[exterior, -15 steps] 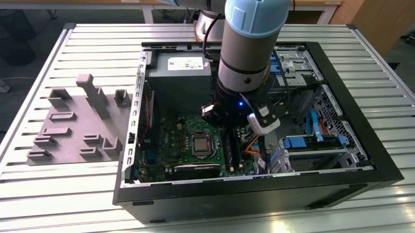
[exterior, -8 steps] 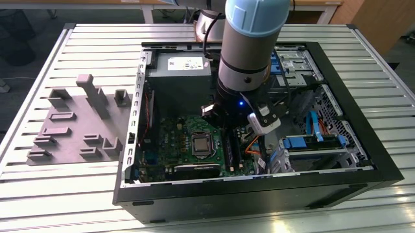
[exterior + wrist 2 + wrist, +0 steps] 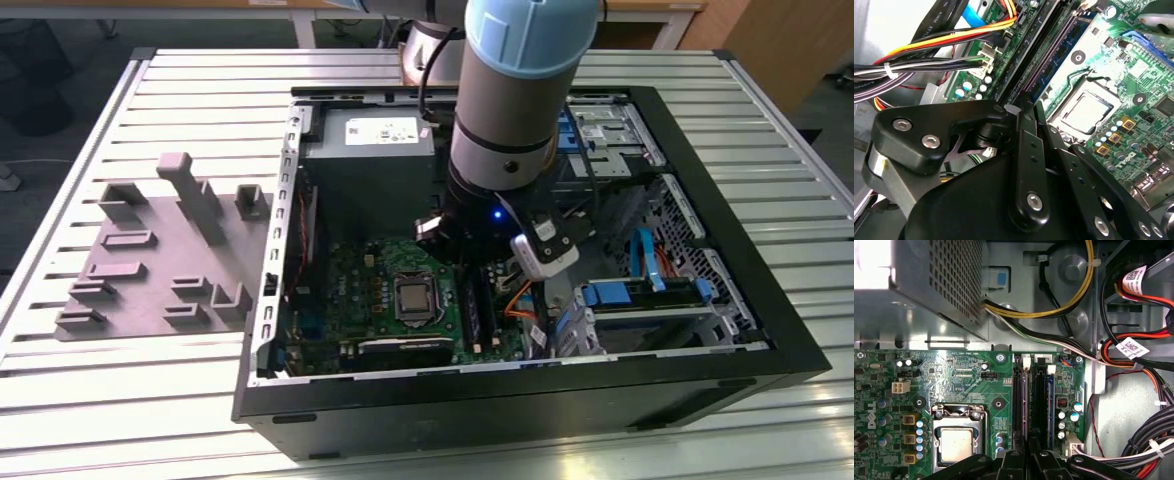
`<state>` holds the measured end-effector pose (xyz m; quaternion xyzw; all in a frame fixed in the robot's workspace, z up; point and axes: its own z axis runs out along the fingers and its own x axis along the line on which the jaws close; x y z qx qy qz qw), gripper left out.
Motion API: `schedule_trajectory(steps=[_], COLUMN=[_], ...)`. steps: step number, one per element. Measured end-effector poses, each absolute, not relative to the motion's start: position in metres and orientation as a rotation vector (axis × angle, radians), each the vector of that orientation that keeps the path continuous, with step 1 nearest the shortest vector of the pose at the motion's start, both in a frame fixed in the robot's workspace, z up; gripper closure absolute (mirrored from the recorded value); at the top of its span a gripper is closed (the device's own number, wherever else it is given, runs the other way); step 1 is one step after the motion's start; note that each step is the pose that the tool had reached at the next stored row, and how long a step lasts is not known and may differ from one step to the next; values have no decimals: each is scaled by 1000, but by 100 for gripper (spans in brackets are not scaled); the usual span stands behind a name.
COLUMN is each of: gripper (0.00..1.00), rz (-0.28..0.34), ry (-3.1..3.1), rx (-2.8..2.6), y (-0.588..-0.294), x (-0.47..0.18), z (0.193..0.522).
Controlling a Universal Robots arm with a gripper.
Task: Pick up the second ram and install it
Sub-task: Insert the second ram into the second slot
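Hovering low in the open computer case | arm over the green motherboard | gripper drawn narrow, straddling the slots | second ram seated in the slot just beside, long axis running straight away from the fingertips.
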<state>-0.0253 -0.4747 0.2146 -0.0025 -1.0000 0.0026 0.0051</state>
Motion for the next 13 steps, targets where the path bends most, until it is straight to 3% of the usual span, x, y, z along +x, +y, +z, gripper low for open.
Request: schedule_trajectory(steps=[13], gripper=[86], rz=[8], ry=[-3131], rx=[-21], y=[-475], x=[-24], z=[214])
